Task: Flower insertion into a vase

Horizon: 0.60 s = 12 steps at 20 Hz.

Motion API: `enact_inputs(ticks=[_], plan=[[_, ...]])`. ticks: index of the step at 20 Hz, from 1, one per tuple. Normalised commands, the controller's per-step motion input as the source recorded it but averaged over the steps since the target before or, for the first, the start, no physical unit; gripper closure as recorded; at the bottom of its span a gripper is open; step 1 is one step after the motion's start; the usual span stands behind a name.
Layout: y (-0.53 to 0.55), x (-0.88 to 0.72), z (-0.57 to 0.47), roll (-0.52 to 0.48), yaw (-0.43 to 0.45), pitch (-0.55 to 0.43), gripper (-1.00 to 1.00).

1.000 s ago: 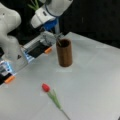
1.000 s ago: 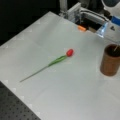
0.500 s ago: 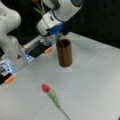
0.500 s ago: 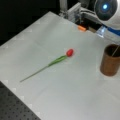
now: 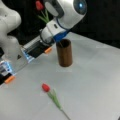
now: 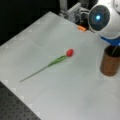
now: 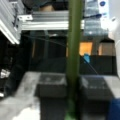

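Observation:
The dark-brown vase (image 5: 64,53) (image 6: 110,63) stands upright on the white table. Above it my arm carries a red flower (image 5: 39,5), tilted so its bloom points to that view's top left. A thin line of its stem (image 6: 114,50) reaches into the vase's mouth. In the wrist view my gripper (image 7: 73,87) is shut on the green stem (image 7: 74,45), which runs upright between the two dark pads (image 7: 52,86). The arm's body hides the fingers in one front view; in the other they are out of frame. Another red flower (image 5: 46,87) (image 6: 70,52) lies flat on the table, apart from the vase.
The robot's white base (image 5: 10,30) and a rail with orange tabs (image 5: 48,50) stand at a front view's left. Aluminium framing (image 6: 72,12) runs behind the table. A dark perforated board (image 6: 15,107) borders the table's lower left corner.
The arm has come down and tilted over the vase, carrying the held flower with it. The flower on the table has not moved.

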Motion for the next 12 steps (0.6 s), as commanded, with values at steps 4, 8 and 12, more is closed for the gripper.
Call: enact_inputs(ticks=[4,8,12], plan=[[0.0,0.33,-0.02,-0.117,0.072,0.08,-1.0],[0.04,0.37,-0.04,-0.11,0.045,0.078,-1.0],[0.08,0.39,-0.01,-0.106,0.04,0.103,-1.0]])
